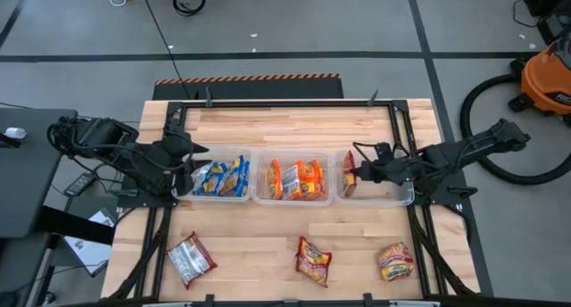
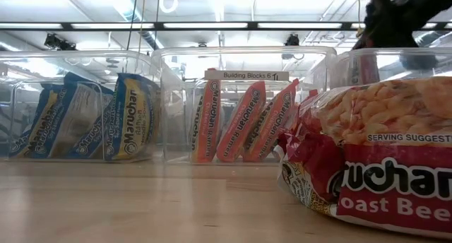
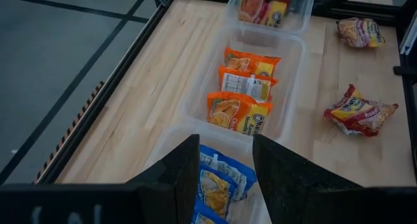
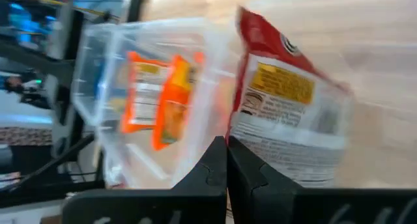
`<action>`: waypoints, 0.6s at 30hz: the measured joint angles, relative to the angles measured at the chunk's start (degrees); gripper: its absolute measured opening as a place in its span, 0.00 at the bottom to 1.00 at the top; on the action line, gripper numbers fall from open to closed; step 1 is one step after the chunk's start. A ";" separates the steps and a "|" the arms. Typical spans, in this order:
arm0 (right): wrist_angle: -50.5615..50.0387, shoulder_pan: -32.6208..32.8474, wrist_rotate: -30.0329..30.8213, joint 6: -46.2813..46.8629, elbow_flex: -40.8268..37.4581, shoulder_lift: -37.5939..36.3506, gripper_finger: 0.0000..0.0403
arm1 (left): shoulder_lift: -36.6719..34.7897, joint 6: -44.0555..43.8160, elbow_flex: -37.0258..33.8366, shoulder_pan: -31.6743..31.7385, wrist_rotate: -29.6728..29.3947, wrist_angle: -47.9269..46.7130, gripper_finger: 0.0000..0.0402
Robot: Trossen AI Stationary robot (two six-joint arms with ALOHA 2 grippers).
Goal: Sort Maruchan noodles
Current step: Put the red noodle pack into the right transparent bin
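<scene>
Three clear bins stand in a row. The left bin [image 1: 220, 178] holds blue-and-white noodle packets [image 3: 218, 185], the middle bin [image 1: 294, 179] holds orange ones [image 3: 241, 110], and the right bin [image 1: 379, 193] holds a red packet [image 1: 348, 171]. My left gripper [image 3: 225, 160] hovers open over the blue packets at the left bin's left end [image 1: 190, 169]. My right gripper [image 4: 227, 152] is shut at the red packet [image 4: 287, 113], at the right bin's left end [image 1: 355, 174]. Three more packets lie flat on the near table: a silver-red one [image 1: 190, 258] and two red ones [image 1: 313, 260], [image 1: 394, 261]. My right gripper has its shut fingertips at the upper edge of the red packet, which stands on edge inside the right bin. The fingers reach in slanting down from the table's right side. The fingers themselves hide whether the edge lies between them.
The bins' thin walls [image 2: 162, 102] rise around the upright packets. One red packet [image 2: 381, 158] lies close to the low camera. Bare wood stretches between the bins and the near packets [image 1: 259, 244]. A dark frame [image 1: 401, 128] edges the table.
</scene>
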 joint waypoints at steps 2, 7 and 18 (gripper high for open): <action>0.44 -2.06 -2.44 0.70 -1.49 0.52 0.00 | 0.00 -0.02 0.00 0.00 0.00 0.17 0.37; 1.10 -6.64 -7.76 0.01 -3.35 3.08 0.00 | 0.00 -0.02 -0.02 0.02 0.02 0.99 0.37; 5.68 -9.23 -12.48 -2.25 -3.35 10.36 0.03 | 0.00 0.00 -0.02 0.02 0.04 1.79 0.37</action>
